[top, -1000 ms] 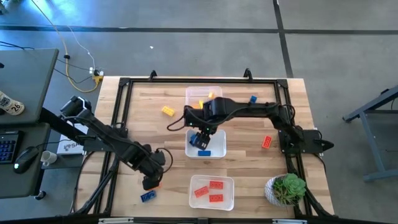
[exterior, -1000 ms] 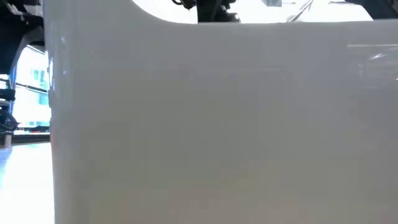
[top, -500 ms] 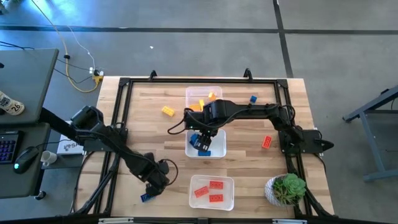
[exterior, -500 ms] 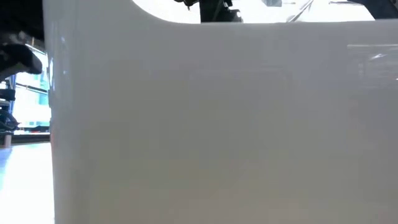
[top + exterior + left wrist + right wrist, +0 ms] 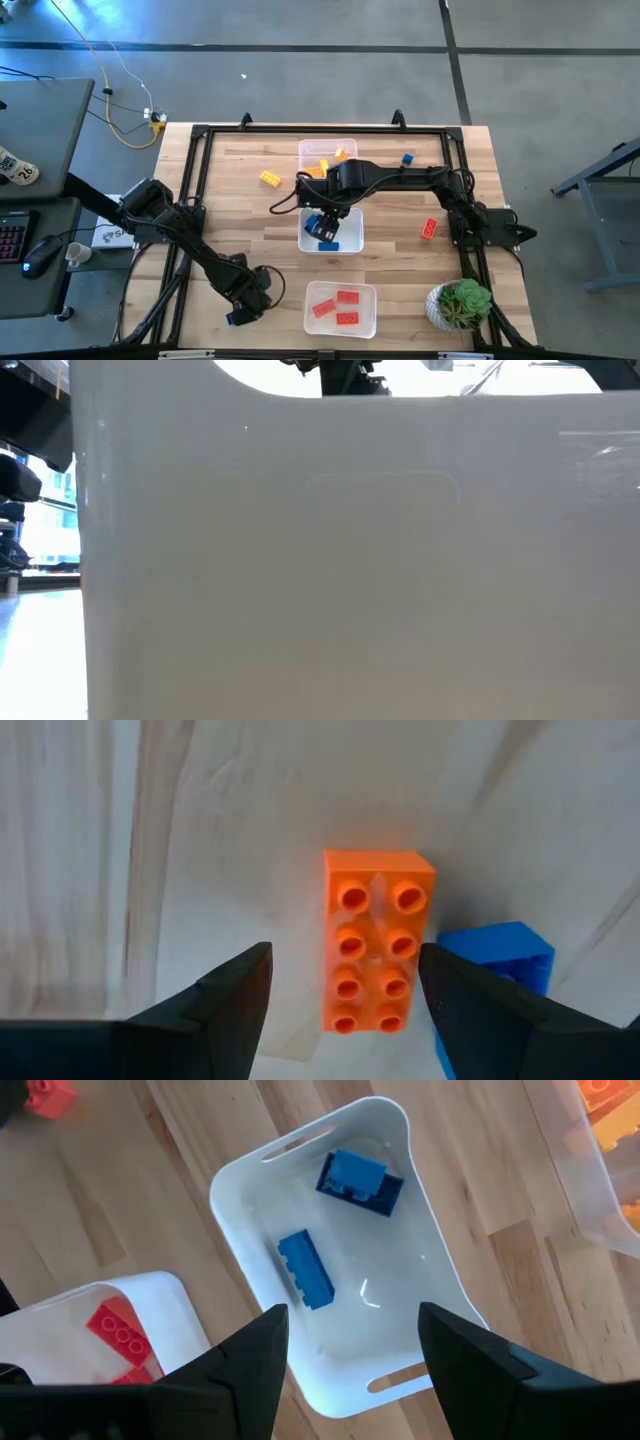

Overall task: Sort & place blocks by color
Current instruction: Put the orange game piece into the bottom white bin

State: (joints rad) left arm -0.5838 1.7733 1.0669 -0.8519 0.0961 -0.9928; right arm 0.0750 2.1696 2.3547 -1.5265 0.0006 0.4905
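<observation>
While apparently untouched — fingers [image 5: 230, 1010] wide.

We count three rectangular plastic tubs [image 5: 329, 150] and, inside the nearest, three red studded bricks [image 5: 347, 297].

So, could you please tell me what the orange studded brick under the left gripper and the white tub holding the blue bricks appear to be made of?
The orange studded brick looks like moulded hard plastic: crisp edges, even colour and a soft sheen around its studs. The white tub seems to be thin, glossy, slightly translucent plastic, judging by the bright glints on its floor and its rounded rim with cut-out handle slots. The tabletop under the brick shows wood grain, though it could be laminate.
</observation>
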